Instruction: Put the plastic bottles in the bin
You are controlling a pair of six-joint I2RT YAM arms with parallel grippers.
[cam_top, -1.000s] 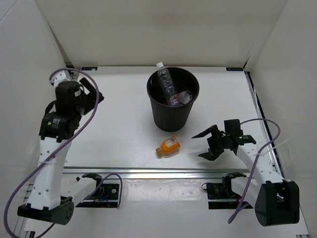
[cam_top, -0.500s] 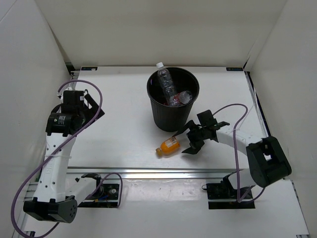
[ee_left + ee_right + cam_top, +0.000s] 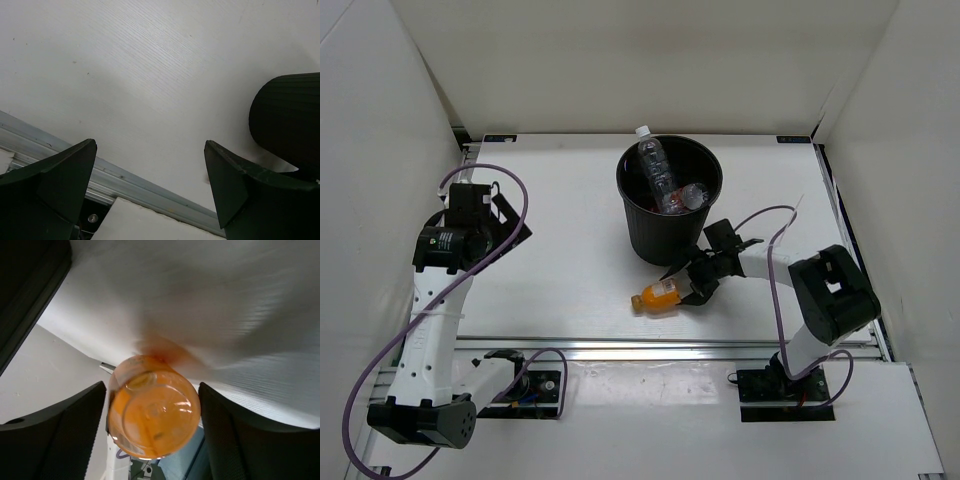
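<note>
The squat orange bottle (image 3: 657, 296) lies on its side on the white table just in front of the black bin (image 3: 669, 236). My right gripper (image 3: 686, 281) is open at the bottle's right end. In the right wrist view the bottle's base (image 3: 153, 407) sits between the two dark fingers (image 3: 59, 437), with a thin gap on each side. Several clear bottles stand or lie inside the bin; one with a white cap (image 3: 651, 160) sticks above the rim, another (image 3: 692, 193) lies beside it. My left gripper (image 3: 508, 214) is open and empty at the far left.
The bin's ribbed wall (image 3: 289, 117) shows at the right of the left wrist view. An aluminium rail (image 3: 620, 349) runs along the table's near edge. White walls enclose the table on the left, back and right.
My right gripper has swept left from the right side to the orange bottle, now straddling its base. The bottle shifted slightly left. My left arm lowered and pulled back, then held still.
</note>
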